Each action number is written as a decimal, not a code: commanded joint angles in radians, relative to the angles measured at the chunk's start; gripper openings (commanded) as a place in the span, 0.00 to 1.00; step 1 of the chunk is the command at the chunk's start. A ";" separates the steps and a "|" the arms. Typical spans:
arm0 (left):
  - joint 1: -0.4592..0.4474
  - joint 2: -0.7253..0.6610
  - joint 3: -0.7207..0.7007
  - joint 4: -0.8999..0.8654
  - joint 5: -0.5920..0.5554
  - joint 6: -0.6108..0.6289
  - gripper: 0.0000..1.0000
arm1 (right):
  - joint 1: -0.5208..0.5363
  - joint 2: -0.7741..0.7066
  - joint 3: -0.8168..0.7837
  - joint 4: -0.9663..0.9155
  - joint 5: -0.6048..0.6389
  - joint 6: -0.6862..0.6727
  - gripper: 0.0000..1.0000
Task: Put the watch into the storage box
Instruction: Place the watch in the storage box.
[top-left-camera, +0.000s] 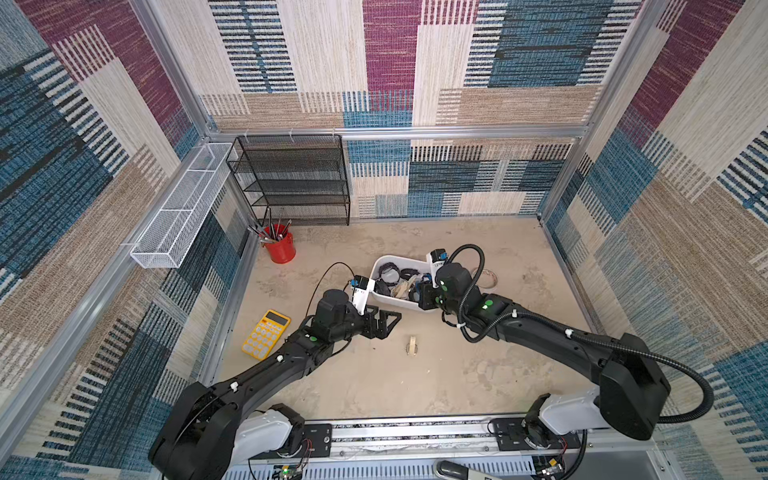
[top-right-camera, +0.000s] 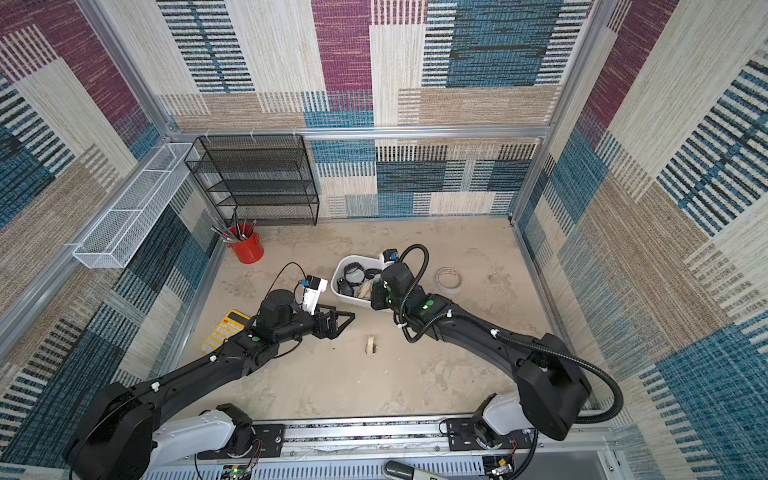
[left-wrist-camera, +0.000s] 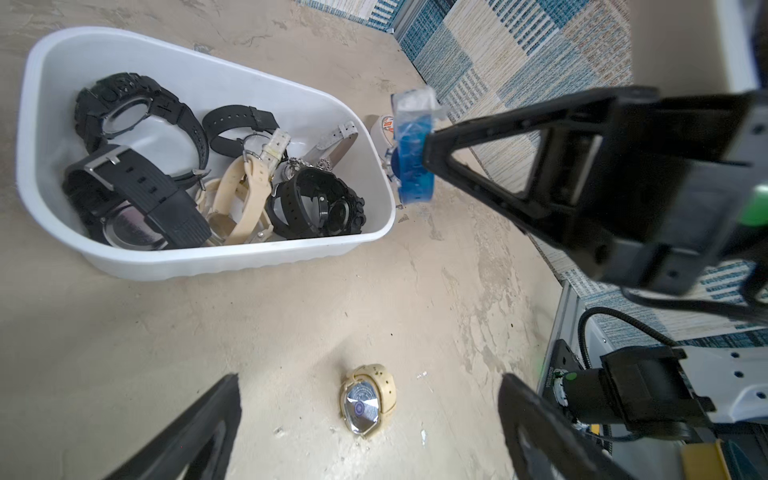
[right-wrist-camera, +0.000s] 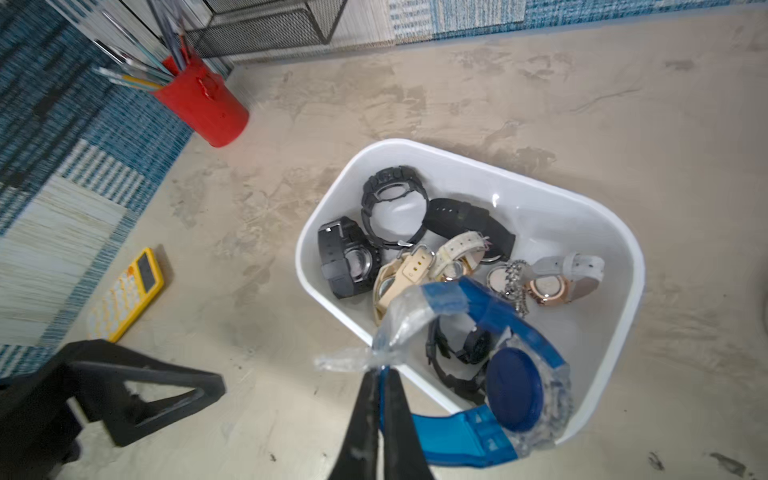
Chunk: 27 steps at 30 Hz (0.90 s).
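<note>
Two jaws of the right gripper pinch together on the blue watch by its clear wrap, holding it at the storage box rim; the left gripper hangs spread wide near a beige watch lying on the table.

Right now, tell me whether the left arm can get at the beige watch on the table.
Probably yes. The left end effector is open and hangs close beside the beige watch, with only bare table between them. The right arm, holding a blue watch, is over the box, out of the way.
</note>
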 joint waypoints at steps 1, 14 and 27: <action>0.000 -0.016 0.005 0.000 -0.007 0.015 0.97 | -0.022 0.059 0.059 -0.037 -0.036 -0.096 0.00; 0.000 -0.053 0.002 -0.058 -0.034 0.030 0.97 | -0.057 0.284 0.182 -0.107 -0.028 -0.168 0.00; 0.000 -0.046 0.010 -0.069 -0.040 0.029 0.97 | -0.058 0.263 0.203 -0.101 -0.011 -0.176 0.51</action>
